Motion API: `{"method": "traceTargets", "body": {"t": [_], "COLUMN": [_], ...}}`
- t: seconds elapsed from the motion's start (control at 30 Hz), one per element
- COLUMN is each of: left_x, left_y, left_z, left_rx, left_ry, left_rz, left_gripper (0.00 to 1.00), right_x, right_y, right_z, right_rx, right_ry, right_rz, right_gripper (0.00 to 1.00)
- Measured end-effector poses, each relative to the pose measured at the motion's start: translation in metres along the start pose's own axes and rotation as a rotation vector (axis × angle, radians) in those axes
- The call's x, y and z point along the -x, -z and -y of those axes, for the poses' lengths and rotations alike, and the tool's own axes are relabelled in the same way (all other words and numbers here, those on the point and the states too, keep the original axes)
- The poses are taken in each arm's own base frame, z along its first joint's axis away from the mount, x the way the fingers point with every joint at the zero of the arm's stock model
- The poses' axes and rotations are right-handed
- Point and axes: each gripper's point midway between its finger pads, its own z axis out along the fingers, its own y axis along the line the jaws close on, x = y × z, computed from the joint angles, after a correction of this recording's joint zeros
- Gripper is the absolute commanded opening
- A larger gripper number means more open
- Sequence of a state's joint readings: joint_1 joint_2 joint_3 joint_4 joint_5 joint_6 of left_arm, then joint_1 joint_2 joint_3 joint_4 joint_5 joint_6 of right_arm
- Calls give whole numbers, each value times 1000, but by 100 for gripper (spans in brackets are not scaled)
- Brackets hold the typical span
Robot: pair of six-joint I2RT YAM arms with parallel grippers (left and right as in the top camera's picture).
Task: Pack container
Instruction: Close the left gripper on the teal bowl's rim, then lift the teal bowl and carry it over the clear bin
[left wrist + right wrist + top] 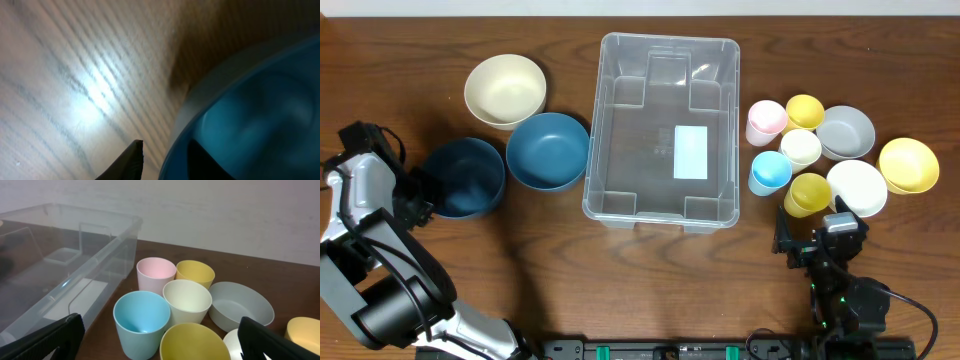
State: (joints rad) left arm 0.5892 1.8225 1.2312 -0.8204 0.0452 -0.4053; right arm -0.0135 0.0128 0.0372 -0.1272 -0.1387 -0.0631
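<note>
While the left gripper (162,159) straddles the dark blue bowl (465,178) rim (clamped or not: cannot tell), the container (640,150) sits mid-table, well to its right, white base label (691,152) unreadable, and the right gripper (160,339), spread wide and empty, hangs near its front-right corner.

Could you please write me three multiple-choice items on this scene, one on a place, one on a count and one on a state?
1. Where does the cream bowl lie?
A. left of the container
B. inside it
C. among the cups

2. How many blue bowls are there?
A. one
B. two
C. four

3. The container is:
A. empty
B. half full
C. lidded

Answers:
1 A, it sits to the left, outside the clear walls.
2 B, there is a dark blue bowl and a lighter blue bowl.
3 A, only the white label shows on its base.
</note>
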Motion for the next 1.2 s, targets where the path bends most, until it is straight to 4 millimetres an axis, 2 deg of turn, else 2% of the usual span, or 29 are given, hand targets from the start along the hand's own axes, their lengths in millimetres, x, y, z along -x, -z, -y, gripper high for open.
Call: {"method": "traceTargets", "body": {"t": [0.1,0.27,0.6,0.73,0.9,1.03,1.2], "left_x": [0,-3,-6,-13,-6,2,8], "left_y": [-4,-9,-8,-4,15,39,79], "left_z": [0,-1,-1,-11,-30,-43,-32], "left_rx": [-4,-2,-11,5,14,1,-103], "left_ry": [-13,-17,-21,-1,56,98,97], "left_rz": [9,2,-14,-60,-55,9,118], "left_gripper": [29,6,6,6,6,6,6], "right_x": [0,0,0,0,0,0,0], "right_y": [0,0,0,0,0,0,0], "right_z": [0,0,0,0,0,0,0], "right_rx": [0,0,0,0,0,0,0], "right_ry": [0,0,0,0,0,0,0], "right_rz": [0,0,0,0,0,0,0], "right_gripper": [99,99,99,99,99,99,99]}}
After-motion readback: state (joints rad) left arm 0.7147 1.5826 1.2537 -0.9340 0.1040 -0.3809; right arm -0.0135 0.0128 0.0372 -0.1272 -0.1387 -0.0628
